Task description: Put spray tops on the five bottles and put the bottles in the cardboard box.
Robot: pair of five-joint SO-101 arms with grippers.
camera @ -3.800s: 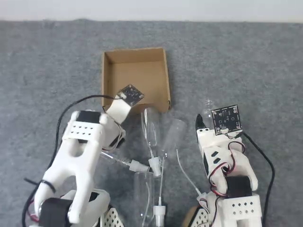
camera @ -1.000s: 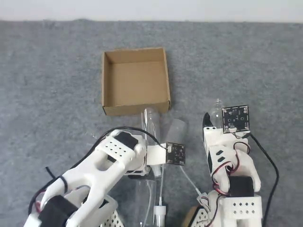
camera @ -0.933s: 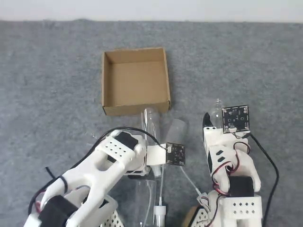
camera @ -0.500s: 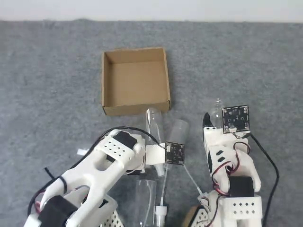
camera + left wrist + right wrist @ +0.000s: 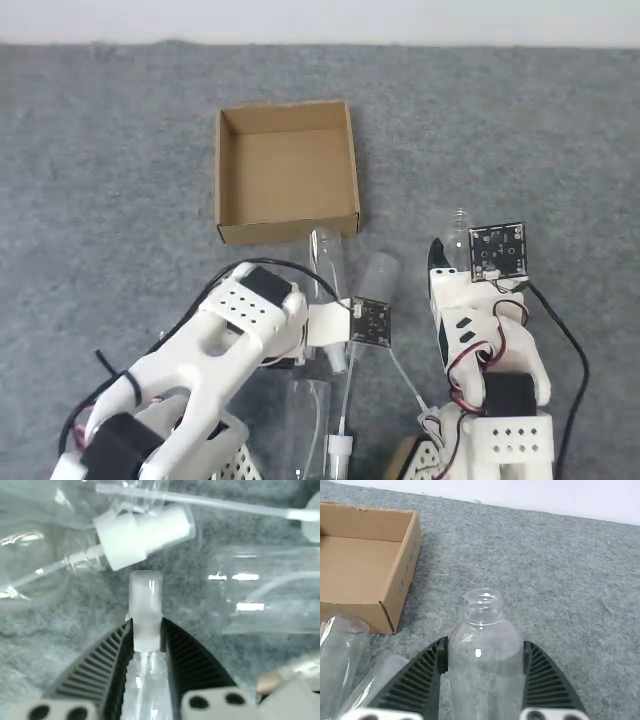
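At left, the cardboard box point(image 5: 290, 228) sits open on the grey bench point(image 5: 100, 150), just beyond a pile of clear bottles point(image 5: 328, 262). Below it, the left arm point(image 5: 215, 350) bends in over that pile. The left tool point(image 5: 146, 630) is closing on a white spray top point(image 5: 145, 597) at its collar, with the dip tube running back between the jaws. Just past it lie a second top point(image 5: 142, 530) and the bottles on their sides, touching and overlapping. At right, apart from the box, the right tool point(image 5: 484, 652) is clamped around an upright bottle point(image 5: 482, 630) with its uncapped mouth facing up.

The long tube looks like the likeliest source of trouble. Dragged across the pile, it could catch on a lying bottle and twist the top out of a narrow pinch. It could also miss the upright bottle's small mouth. A hard, off-centre push might tilt that bottle in its grip.

From above, the wrist camera board covers the left tool and its top. The clear bottles merge into one another, so a count of five cannot be confirmed. The upright bottle's base is out of sight.
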